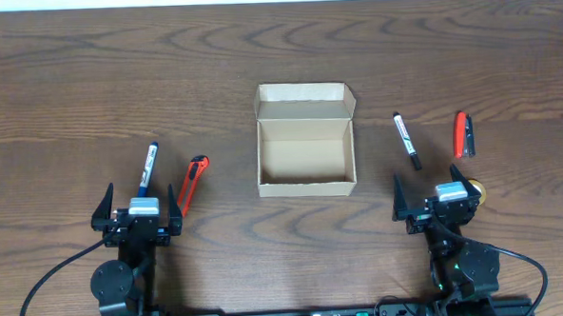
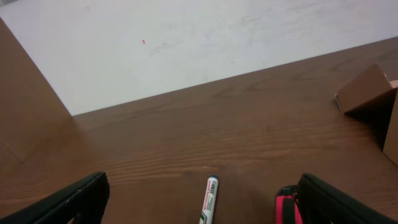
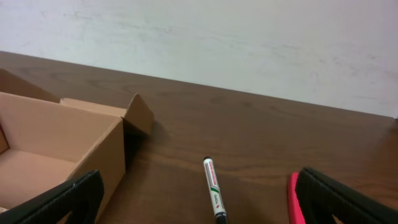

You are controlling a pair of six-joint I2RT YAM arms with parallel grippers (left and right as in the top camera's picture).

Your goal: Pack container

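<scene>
Container sits in middle of table, lid flaps open, nothing inside. Blue marker and orange cutter lie left of it, side by side. Black marker and red tool lie on right. Left gripper spread wide, holds nothing, near blue marker. Right gripper spread wide, holds nothing, near black marker. Bare wood all round box.
</scene>
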